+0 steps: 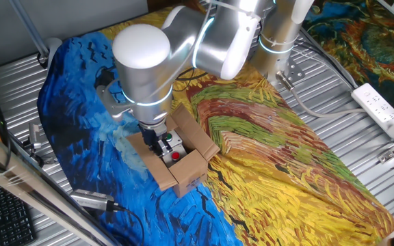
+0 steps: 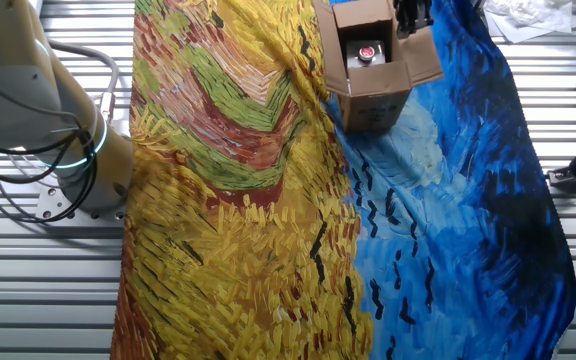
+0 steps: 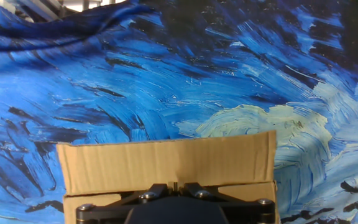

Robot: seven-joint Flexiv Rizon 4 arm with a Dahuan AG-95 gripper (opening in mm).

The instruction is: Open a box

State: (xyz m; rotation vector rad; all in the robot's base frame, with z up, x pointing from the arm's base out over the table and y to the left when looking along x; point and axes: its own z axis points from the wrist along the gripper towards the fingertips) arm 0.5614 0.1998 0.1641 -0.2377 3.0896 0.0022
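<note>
The small brown cardboard box (image 1: 187, 171) stands on the blue part of the painted cloth with its top flaps spread open. A grey unit with a red button (image 1: 176, 156) shows inside. The box also shows in the other fixed view (image 2: 373, 95), with the red button (image 2: 366, 52) visible. My gripper (image 1: 157, 142) reaches down at the box's left side, its black fingers close together over the left flap (image 1: 152, 164). In the hand view the fingers (image 3: 157, 190) sit nearly touching, low against a flap (image 3: 166, 165) seen face-on. Nothing is held.
The painted cloth (image 1: 272, 157) covers the table, blue on one side, yellow on the other. A white power strip (image 1: 383, 108) lies at the far right. A grey camera-like device shows in front of the blue cloth. The arm base (image 2: 78, 150) stands at the cloth's yellow side.
</note>
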